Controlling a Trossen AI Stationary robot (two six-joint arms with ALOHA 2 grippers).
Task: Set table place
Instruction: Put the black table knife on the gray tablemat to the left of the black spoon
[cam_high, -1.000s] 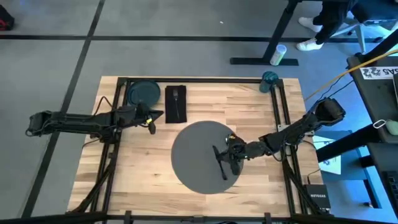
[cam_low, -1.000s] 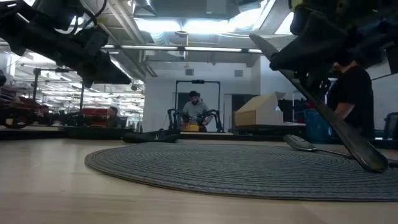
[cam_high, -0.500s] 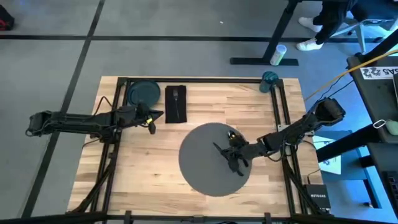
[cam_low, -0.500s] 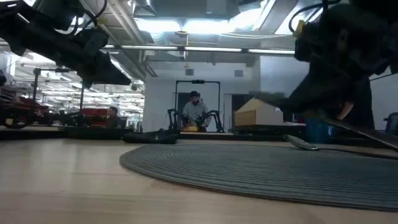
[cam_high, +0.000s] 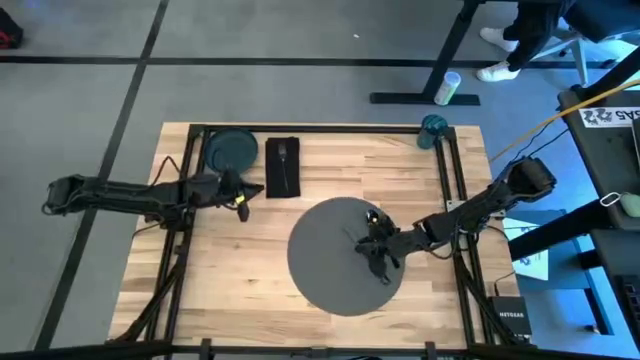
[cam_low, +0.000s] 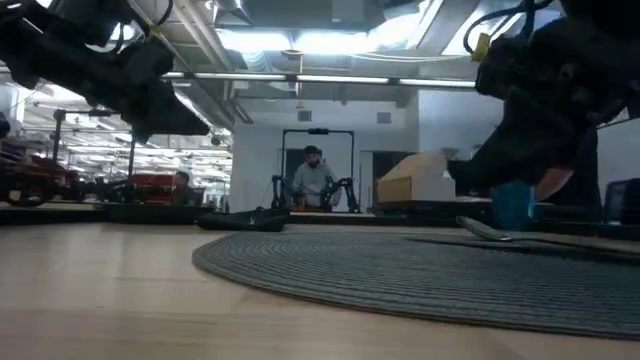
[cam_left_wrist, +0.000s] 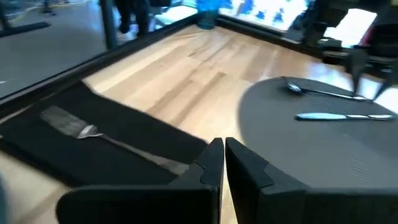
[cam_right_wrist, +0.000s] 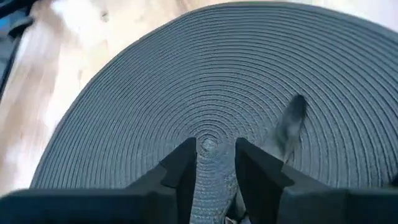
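The big round grey placemat (cam_high: 345, 256) lay flat on the wooden table (cam_high: 230, 270). It sat toward the right arm's side of the table.

The right gripper (cam_high: 374, 247) was low over the placemat, near the mat's far right part. Its two dark fingers (cam_right_wrist: 184, 165) stood a little apart, with the mat's rings showing in the gap. Nothing was held between them. A knife (cam_left_wrist: 345, 116) lay flat on the mat just beside these jaws. A spoon (cam_left_wrist: 317, 92) lay on the mat too, just past the knife, close to the mat's edge.

The left gripper (cam_high: 243, 191) hung over bare wood, well away from the mat. Its fingers (cam_left_wrist: 211, 163) were pressed almost together and held nothing. Just beside these jaws, toward the back of the table, was a black napkin (cam_high: 283, 166) with a fork (cam_left_wrist: 99, 137) lying on top of it. A dark round plate (cam_high: 231, 149) sat next to the napkin, in the table's back left corner.

Far across the room, a person (cam_low: 314, 178) was sitting.
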